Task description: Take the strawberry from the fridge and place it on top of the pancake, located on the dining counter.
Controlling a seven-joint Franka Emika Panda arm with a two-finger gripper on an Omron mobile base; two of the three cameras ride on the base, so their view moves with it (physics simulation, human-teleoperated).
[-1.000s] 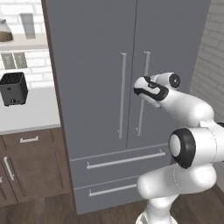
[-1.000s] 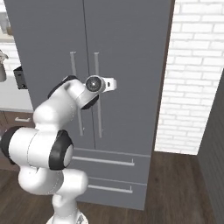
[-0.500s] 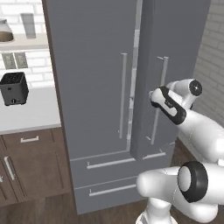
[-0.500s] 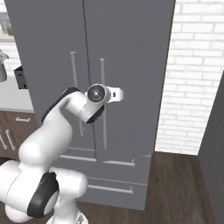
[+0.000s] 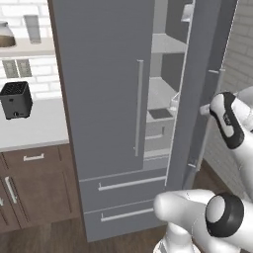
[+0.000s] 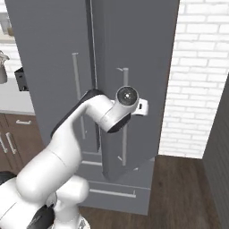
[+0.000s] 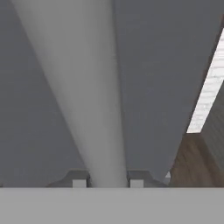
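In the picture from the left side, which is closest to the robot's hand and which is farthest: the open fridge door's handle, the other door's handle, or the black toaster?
1. The open door's handle: right at the hand, on the right side.
2. The closed door's handle: in the middle, across the gap showing the fridge shelves.
3. The black toaster: far left, on the wall counter.

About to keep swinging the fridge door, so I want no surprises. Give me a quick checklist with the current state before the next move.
1. Gripper around the right door handle, a finger on each side: ok.
2. Right door of the fridge partly open: ok.
3. Left door shut: ok.
4. Shelves exposed: ok.
5. Strawberry spotted inside: cannot tell.
6. Floor clear where the door swings: ok.
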